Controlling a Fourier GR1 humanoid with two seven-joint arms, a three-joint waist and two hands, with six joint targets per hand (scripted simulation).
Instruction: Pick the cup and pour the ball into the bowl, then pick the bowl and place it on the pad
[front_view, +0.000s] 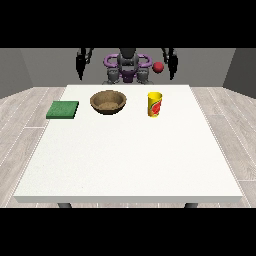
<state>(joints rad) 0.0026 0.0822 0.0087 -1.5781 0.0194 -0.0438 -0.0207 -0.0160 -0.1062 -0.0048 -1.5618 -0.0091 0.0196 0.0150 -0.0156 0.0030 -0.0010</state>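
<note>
On the bench (125, 160) the yellow cup (155, 104) stands right of the bowl (108, 101), pad (63, 110) far left, red ball (159, 67) up near the robot — both robot hands (80, 64) (173, 62) hang down, can't tell their fingers.

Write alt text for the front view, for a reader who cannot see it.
A white table holds a flat green square pad, a round brown bowl and an upright yellow cup with a red mark, in a row from the view's left to right. A small red ball is in the air above the cup, and the robot behind has both arms hanging.
</note>
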